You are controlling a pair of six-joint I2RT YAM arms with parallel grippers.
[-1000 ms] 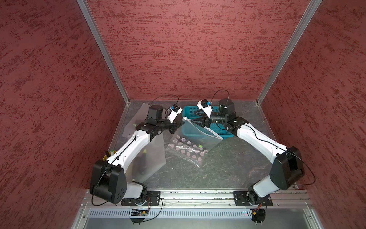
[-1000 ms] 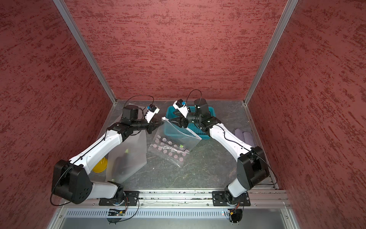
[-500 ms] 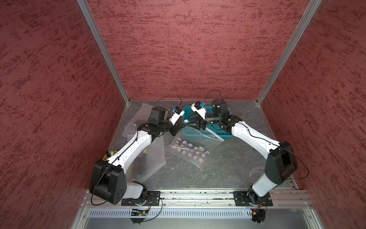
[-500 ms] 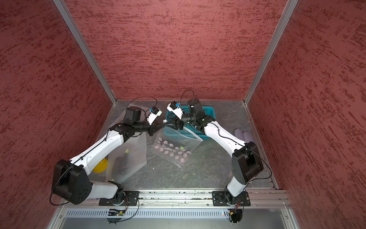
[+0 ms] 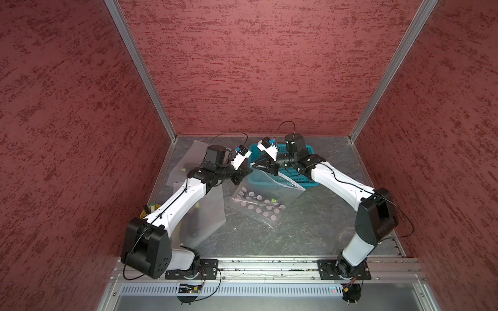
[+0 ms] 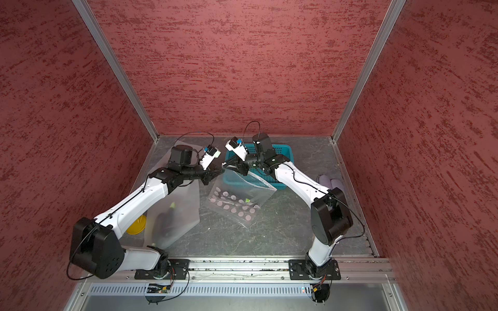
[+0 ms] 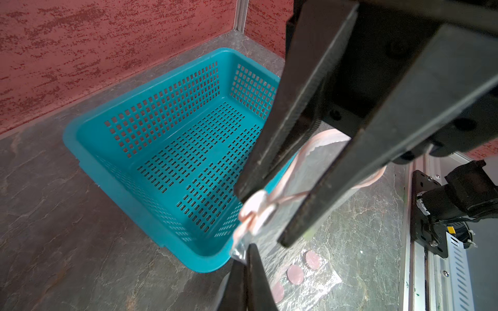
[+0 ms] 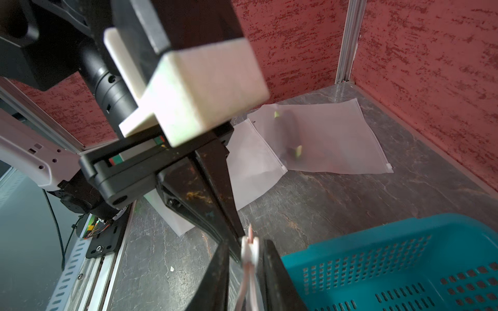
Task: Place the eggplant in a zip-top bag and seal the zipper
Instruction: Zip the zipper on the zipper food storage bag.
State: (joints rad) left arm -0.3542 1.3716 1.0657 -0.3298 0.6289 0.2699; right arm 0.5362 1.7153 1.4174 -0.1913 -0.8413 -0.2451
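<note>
By the basket, clear pink-zippered bag — corner in left hand, right hand narrow around zipper

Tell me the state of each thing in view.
left gripper, shut on a corner of the clear bag
right gripper, jaws straddling the zipper slider, grip unclear
clear bag, corner lifted, mouth unsealed
basket, upright, nothing visible inside
frosted bag, lying flat, eggplant inside
</note>
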